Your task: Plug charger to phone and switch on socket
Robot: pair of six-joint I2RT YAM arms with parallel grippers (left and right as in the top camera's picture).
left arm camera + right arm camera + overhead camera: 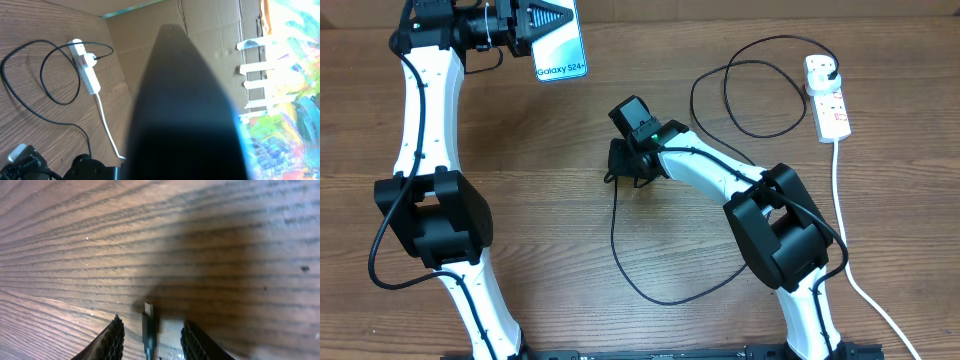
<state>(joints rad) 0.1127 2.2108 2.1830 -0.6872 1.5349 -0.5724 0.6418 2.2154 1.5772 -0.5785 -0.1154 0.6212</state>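
Observation:
My left gripper [533,24], raised at the table's far left, is shut on the phone [563,48], whose light screen reads "Galaxy S24+". The phone's dark body [185,110] fills the left wrist view and hides the fingers there. The charger is a thin black cable [617,250] that loops across the table to a white plug [831,70] in the white socket [832,108] at the far right. Its connector tip [148,309] lies on the wood between the open fingers [114,340] of my right gripper [623,165], with a gap on each side.
The socket's white lead [842,220] runs down the right side to the front edge. The right arm's base link [782,225] stands beside it. A cardboard wall [210,30] rises behind the table. The socket [88,75] and black cable loops [47,85] also show in the left wrist view.

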